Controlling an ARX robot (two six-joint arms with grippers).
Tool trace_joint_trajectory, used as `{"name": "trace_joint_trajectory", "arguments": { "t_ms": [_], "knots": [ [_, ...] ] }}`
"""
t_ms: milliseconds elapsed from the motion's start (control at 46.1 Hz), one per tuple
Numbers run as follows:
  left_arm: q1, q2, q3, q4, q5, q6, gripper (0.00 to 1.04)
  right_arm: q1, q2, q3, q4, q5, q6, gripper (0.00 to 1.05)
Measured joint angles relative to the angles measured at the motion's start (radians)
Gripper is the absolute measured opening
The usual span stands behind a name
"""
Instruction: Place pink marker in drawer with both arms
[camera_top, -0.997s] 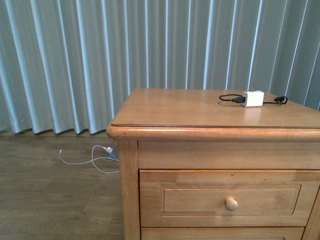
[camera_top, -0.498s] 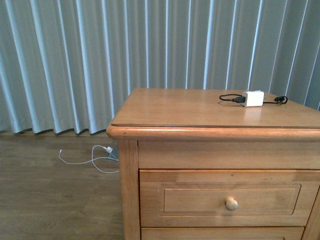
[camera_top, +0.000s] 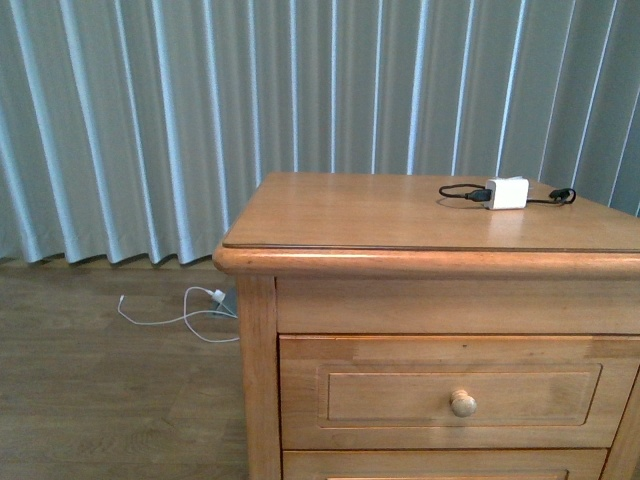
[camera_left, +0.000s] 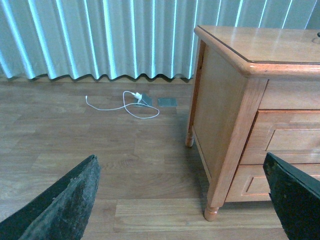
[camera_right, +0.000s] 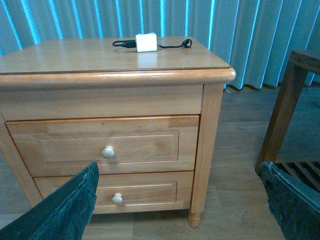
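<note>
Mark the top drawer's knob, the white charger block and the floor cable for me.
drawer knob (camera_right: 108, 152), right wrist view, round face.
white charger block (camera_top: 507, 193), front view, front side.
floor cable (camera_left: 123, 106), left wrist view, mid-loop.

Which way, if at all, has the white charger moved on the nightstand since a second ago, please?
No. The white charger keeps its spot on the nightstand top, near the far right corner; only the whole view shifted slightly.

Wooden nightstand (camera_top: 400, 215), shut drawer (camera_top: 460, 393) with round knob (camera_top: 462, 404), white charger (camera_top: 507, 193) on top
</note>
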Motion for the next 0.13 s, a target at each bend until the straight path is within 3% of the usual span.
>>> {"name": "trace_joint_trajectory", "arguments": {
  "t_ms": [130],
  "knots": [
    [0.000, 0.000, 0.000, 0.000, 0.000, 0.000, 0.99, 0.000, 0.000, 0.000, 0.000, 0.000, 0.000, 0.96]
  ]
}}
